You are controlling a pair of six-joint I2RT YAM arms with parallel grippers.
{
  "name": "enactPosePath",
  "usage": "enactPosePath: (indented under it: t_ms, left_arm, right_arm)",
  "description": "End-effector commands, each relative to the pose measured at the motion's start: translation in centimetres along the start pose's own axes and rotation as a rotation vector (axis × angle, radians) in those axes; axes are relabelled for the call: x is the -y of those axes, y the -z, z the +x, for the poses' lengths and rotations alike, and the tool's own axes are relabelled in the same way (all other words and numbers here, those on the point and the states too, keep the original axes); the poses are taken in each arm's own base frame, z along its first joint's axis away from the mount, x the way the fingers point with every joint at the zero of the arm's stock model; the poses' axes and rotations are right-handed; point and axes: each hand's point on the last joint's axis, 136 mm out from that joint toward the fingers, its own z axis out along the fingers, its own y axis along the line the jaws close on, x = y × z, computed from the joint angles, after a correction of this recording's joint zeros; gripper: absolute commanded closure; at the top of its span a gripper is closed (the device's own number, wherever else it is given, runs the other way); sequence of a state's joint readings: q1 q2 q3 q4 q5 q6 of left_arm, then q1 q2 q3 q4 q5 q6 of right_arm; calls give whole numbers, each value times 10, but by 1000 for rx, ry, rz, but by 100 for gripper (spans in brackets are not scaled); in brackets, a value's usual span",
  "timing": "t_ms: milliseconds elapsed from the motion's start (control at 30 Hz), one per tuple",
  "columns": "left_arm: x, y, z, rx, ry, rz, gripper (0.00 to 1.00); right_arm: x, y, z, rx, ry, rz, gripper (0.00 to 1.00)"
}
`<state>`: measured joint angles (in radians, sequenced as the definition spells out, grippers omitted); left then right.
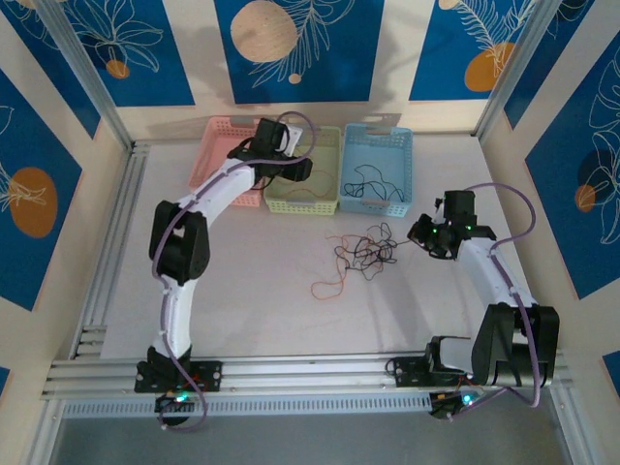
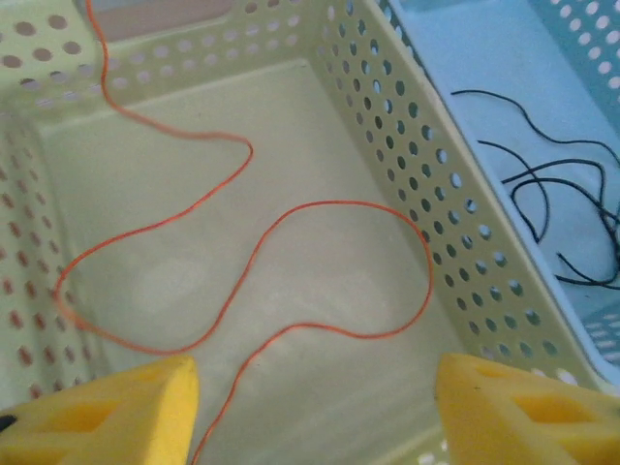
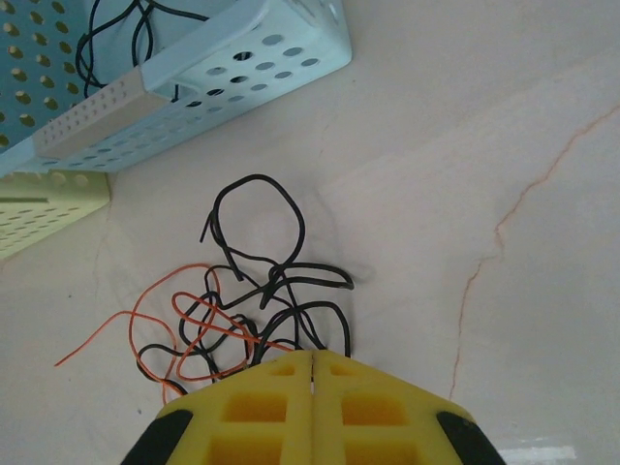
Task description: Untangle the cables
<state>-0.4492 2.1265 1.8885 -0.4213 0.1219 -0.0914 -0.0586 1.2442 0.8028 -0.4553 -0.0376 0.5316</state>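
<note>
Left of the green basket (image 1: 302,203) and touching it stands a pink basket (image 1: 218,145). The left pincer (image 1: 294,170) hangs above the green basket. Its wrist view shows the left pincer (image 2: 315,373) spread wide, with its yellow fingers (image 2: 126,417) at the two lower corners and nothing between them. That view shows the orange cable (image 2: 349,205) lying in loose loops on the green basket's floor, one end climbing the far wall (image 2: 407,165).

Just right of the green basket is a blue basket (image 1: 380,133) with black cables (image 1: 366,184) inside. The left wrist view shows them as thin curls (image 2: 552,184).

On the desk (image 1: 252,310), in front of the green basket and a little right, a loose orange strand (image 1: 329,286) trails from a tangle (image 1: 368,252) of black and orange cables.

Further right sits the right pincer (image 1: 423,232). In its own view the right pincer (image 3: 312,356) is pressed together at the tangle's near edge (image 3: 262,310). Whether a strand is caught there, I cannot tell. That view also shows a pale dotted strip on the blue basket's wall (image 3: 223,77), with nothing readable on it.
</note>
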Motion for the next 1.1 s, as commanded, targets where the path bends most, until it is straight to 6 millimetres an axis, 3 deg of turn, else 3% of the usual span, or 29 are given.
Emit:
enactPosePath:
  t_ms: [0,133,267,433,567,700,800,1000,1067]
  left_arm:
    - [10,71,-28,74,-17,5,27]
    - [23,118,-13,94,14,44,19]
    - [47,140,34,48,93,172,19]
    - [92,146,116,-23,212,377,23]
    - [141,148,182,-136,190,463,25]
    - [168,161,214,-166,148,463,23]
    - [165,165,230,-193,53,366,23]
    - [103,167,237,-197,120,47,21]
    - [95,161,240,-212,165,27,19]
  right_arm:
    - [-21,9,2,7,50,-76,100]
    - [-41,15,9,-18,92,-132,100]
    - [-60,19,21,-51,154,-173,100]
    - [-76,17,49,-136,215,-222,100]
    - [-101,10,86,-240,325,-276,100]
    - [-111,0,119,-312,395,-264,100]
    - [-110,-8,133,-343,407,-264,100]
    - [-103,-16,141,-349,423,-233,100]
    - [-101,-18,141,-347,423,-228,100]
